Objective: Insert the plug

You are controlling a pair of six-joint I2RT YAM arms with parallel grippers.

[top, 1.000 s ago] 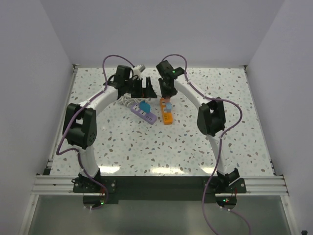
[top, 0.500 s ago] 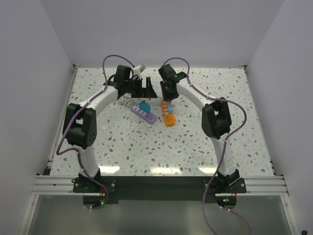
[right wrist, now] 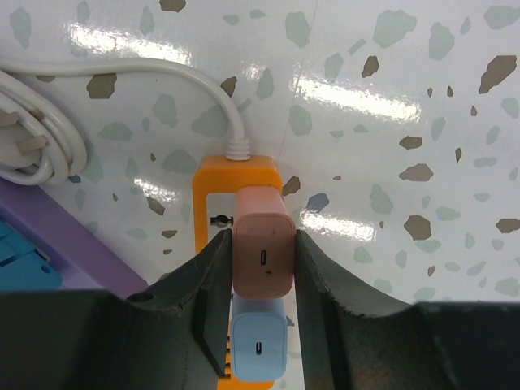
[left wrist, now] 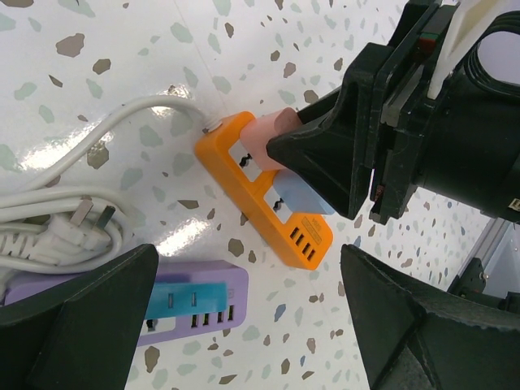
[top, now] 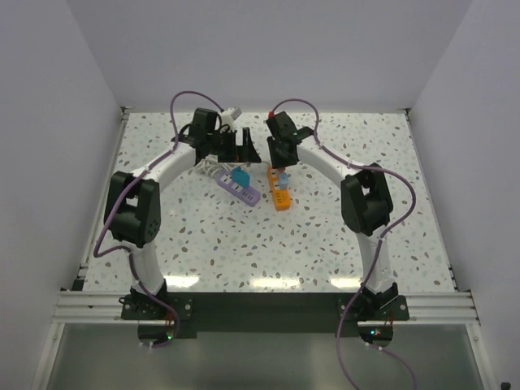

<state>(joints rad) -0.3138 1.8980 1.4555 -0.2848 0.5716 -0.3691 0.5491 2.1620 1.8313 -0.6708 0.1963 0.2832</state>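
Your right gripper (right wrist: 262, 240) stays clenched on the pink plug (right wrist: 262, 272), holding it in the socket at the 12 o'clock, cable end of the orange strip (right wrist: 213, 183). A blue plug (right wrist: 258, 349) sits just at its 6 o'clock. In the last second the right elbow swung out toward 3 o'clock and the strip crept a little toward 5 o'clock on the worktop (top: 325, 236). So you are pressing, and the plug is probably seated now. Your left gripper (left wrist: 249, 272) hangs released at 9 o'clock above the purple strip (left wrist: 219, 301).
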